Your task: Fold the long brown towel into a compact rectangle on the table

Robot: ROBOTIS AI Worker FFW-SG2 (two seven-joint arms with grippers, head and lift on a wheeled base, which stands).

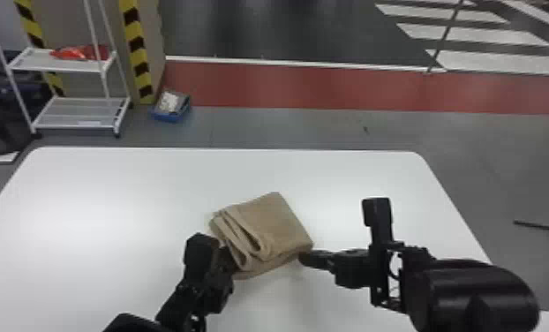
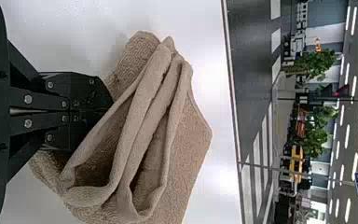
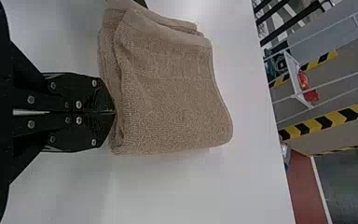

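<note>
**White counter (image 1: 110, 198), plush brown towel (image 1: 273, 220) between two tools**

Beyond the counter, a red floor band (image 1: 331, 88) crosses the grey. The towel lies stacked between the arms, loose loops on its left side. It should handle light and limp (terry seldom slips), so take every layer together, deep at the loops. Left tool (image 2: 101, 110) and right tool (image 3: 111, 112) are clenched at its edges; whether either pinches cloth, I cannot tell. The left tool hides some loops; the bottom layers defy counting.

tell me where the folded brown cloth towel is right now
In the head view, the towel lies near the middle of the white tabletop, between the black left end effector and the black right end effector at its near right corner.
</note>
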